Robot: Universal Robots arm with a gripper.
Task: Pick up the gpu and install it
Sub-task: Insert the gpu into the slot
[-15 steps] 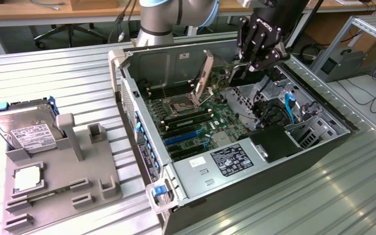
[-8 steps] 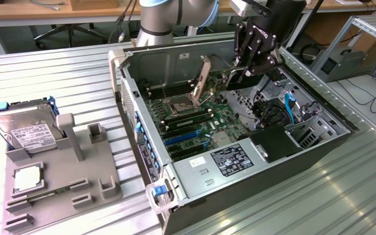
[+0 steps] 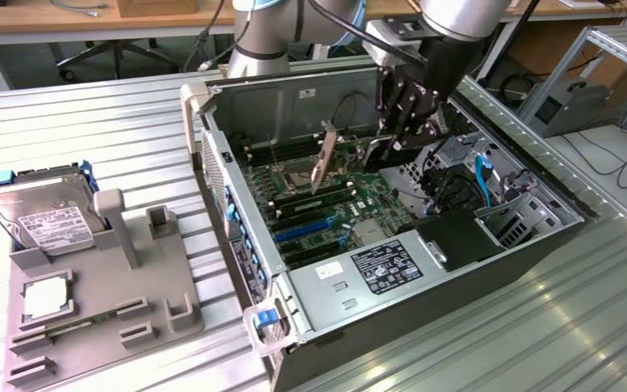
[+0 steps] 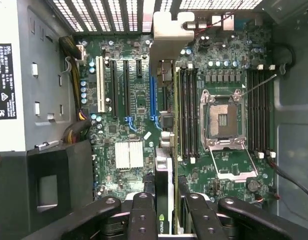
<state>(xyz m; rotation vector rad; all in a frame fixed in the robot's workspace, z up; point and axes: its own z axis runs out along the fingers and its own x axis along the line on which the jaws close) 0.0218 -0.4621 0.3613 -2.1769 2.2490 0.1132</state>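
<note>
As the claw (image 4: pixel 168 207) clamps the gpu (image 4: pixel 163 175) edge-on over the motherboard (image 4: pixel 139 100), the install step appears to be in hand.
The card hangs inside the open case (image 3: pixel 237 106), between the blue slots (image 4: pixel 153 97) and the memory sticks (image 4: pixel 186 115), with its bracket (image 4: pixel 169 30) toward the vented rear. Seating likely calls for squaring its edge to a slot. The memory sticks crowd it just beside, while the CPU socket (image 4: pixel 223 117) lies clear. A hard drive (image 3: pixel 42 214) rests on the bench (image 3: pixel 95 122).

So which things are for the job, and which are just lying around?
For the job: the gpu, held by the gripper; the motherboard; the computer case.
Lying about: the hard drive; the CPU chip; the grey holder.
</note>
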